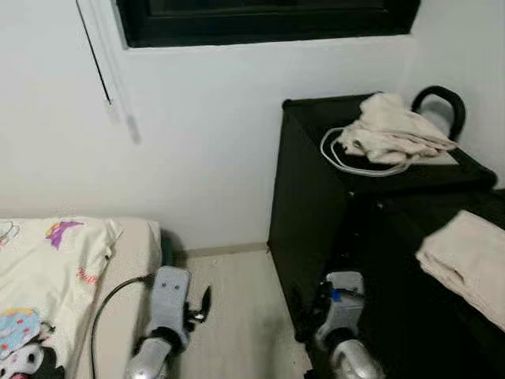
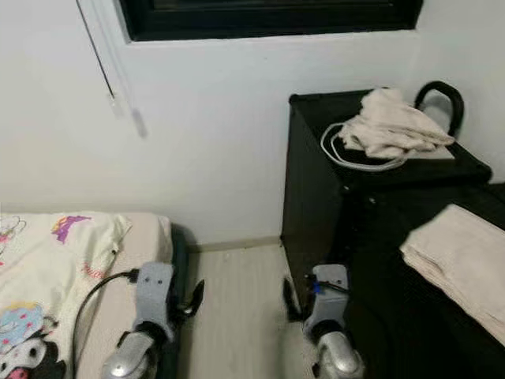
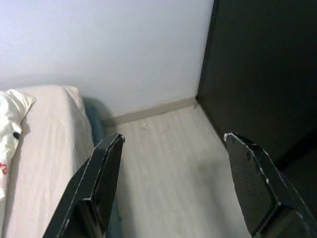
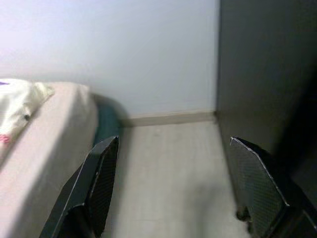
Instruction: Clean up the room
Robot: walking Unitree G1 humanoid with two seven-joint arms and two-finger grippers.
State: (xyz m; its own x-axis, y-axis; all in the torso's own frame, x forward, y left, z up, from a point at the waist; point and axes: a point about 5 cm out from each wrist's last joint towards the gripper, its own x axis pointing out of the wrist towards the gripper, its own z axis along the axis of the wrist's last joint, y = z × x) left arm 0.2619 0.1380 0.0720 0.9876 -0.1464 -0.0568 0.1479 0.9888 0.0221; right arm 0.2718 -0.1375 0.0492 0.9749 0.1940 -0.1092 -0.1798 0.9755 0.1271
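Observation:
A crumpled beige cloth (image 1: 394, 128) lies on top of the black cabinet (image 1: 316, 197) with a white cable (image 1: 347, 162) looped under it. A folded beige towel (image 1: 465, 264) rests on a lower black surface at the right. A patterned white blanket (image 1: 39, 276) covers the bed (image 1: 126, 268) at the left. My left gripper (image 3: 171, 144) hangs open over the floor strip beside the bed. My right gripper (image 4: 173, 144) is open too, low beside the cabinet's base. Nothing sits between either pair of fingers.
A narrow strip of pale wood floor (image 1: 237, 316) runs between the bed and the cabinet up to the white wall (image 1: 197, 142). A dark window (image 1: 268, 20) sits above, with a blind cord (image 1: 95, 55) hanging at its left. A black curved handle (image 1: 442, 99) stands behind the cloth.

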